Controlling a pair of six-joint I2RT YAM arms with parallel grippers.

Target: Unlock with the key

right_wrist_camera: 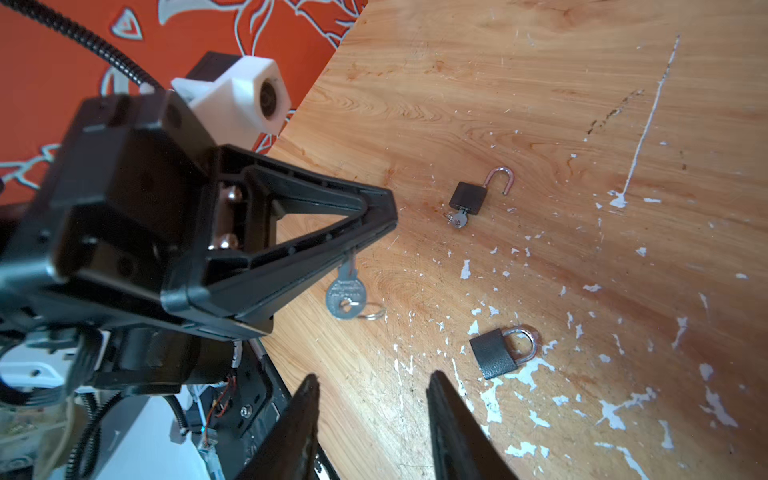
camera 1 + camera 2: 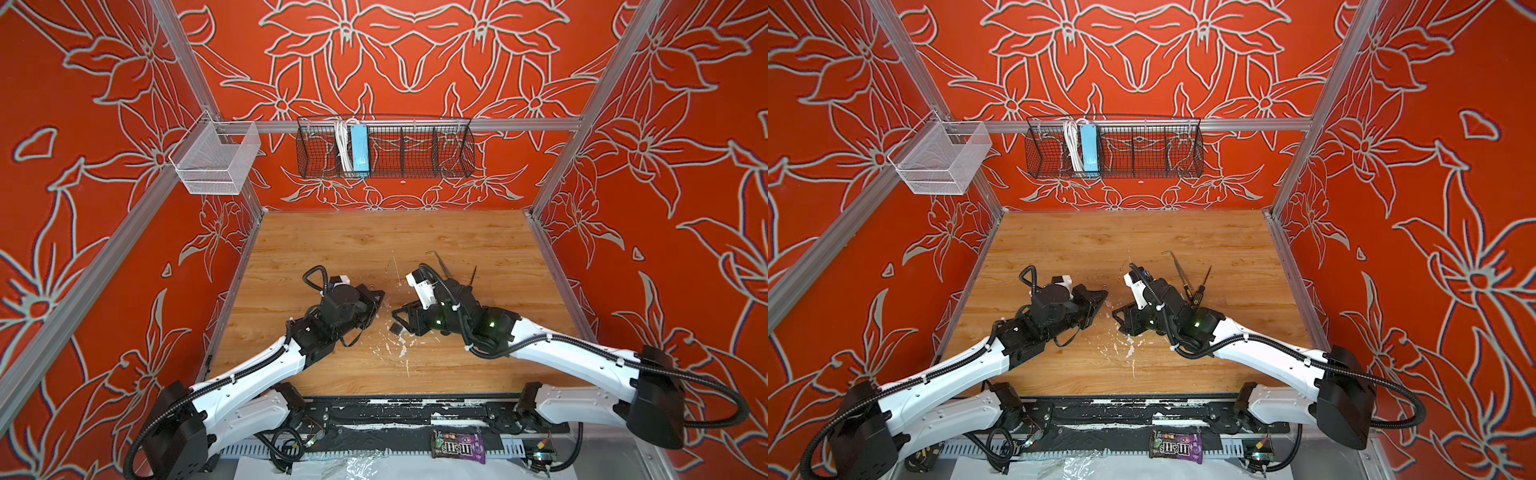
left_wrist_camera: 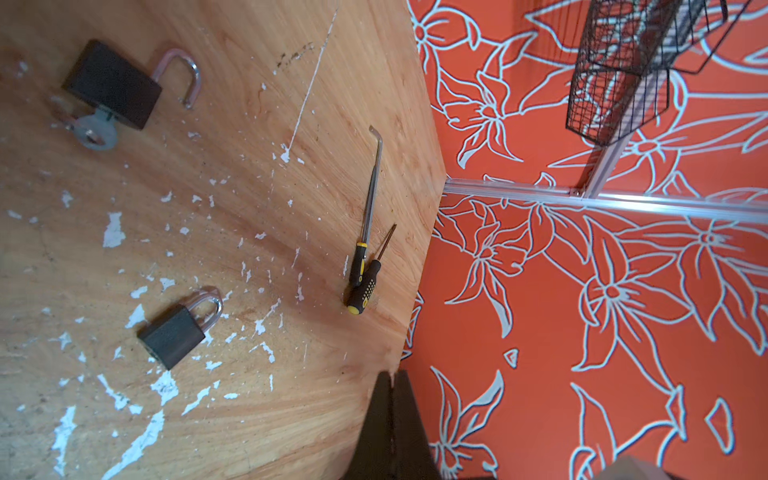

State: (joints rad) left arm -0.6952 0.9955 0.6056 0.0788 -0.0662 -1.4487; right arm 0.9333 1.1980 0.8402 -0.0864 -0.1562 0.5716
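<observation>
Worn wooden tabletop (image 1: 540, 104): left gripper (image 1: 384, 216) pinches flat silver key (image 1: 344, 297), likely light, slippery; grasp its head. Right gripper (image 1: 373, 376) spread.

I see a black wire basket (image 2: 415, 160) — a blue power strip (image 2: 359, 149) stands inside it. Left of it hangs a white mesh basket (image 2: 216, 162). Well below it, on the wooden table (image 2: 332, 245), a long bent-tip tool (image 3: 372, 187) and a short screwdriver (image 3: 365, 284) lie touching; farther still, a purple M&M's bag (image 2: 459, 446).
</observation>
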